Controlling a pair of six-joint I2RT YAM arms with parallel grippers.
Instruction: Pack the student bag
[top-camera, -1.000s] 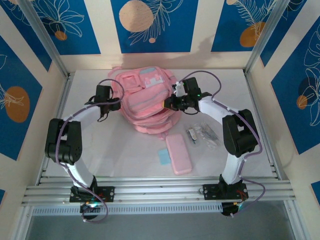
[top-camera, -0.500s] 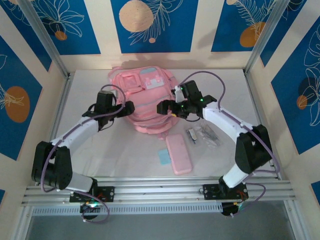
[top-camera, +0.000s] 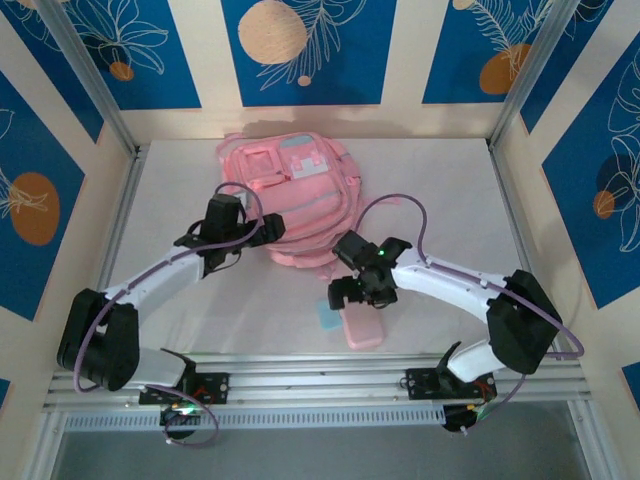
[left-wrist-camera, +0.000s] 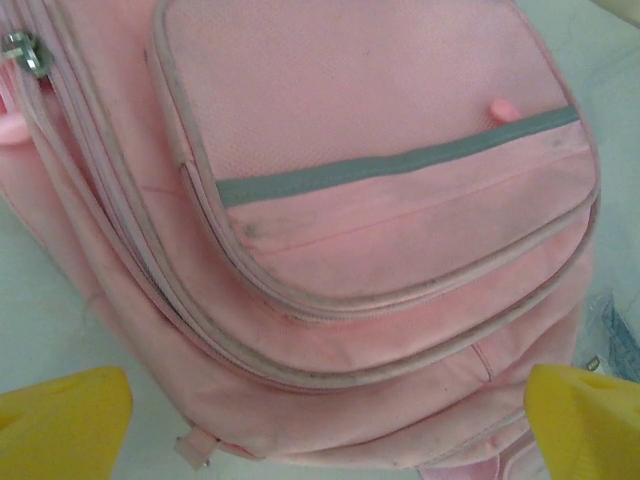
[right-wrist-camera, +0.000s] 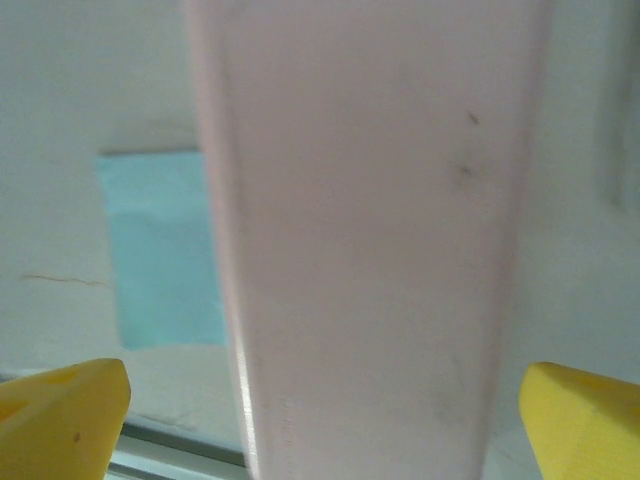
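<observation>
The student bag (top-camera: 290, 190), a large pink backpack with pale blue patches, lies at the back middle of the table. Its front pocket with a grey stripe (left-wrist-camera: 380, 170) spans the left wrist view. My left gripper (top-camera: 258, 233) is at the bag's lower left edge, open, its yellow fingertips (left-wrist-camera: 62, 420) wide apart on either side of the bag's bottom edge. My right gripper (top-camera: 350, 294) hovers open over the top end of a flat pink pencil case (top-camera: 364, 328). The case (right-wrist-camera: 370, 240) lies between the wide-apart fingertips (right-wrist-camera: 585, 415), not gripped.
A small teal card (top-camera: 324, 316) lies flat just left of the pencil case, and that teal card (right-wrist-camera: 160, 250) is near my right gripper's left finger. The aluminium rail (top-camera: 320, 380) runs along the table's front edge, close below the case.
My right gripper has left the bag's right side and swung down toward the front, over the pencil case. My left gripper has moved right and a little forward along the bag's lower left edge.
</observation>
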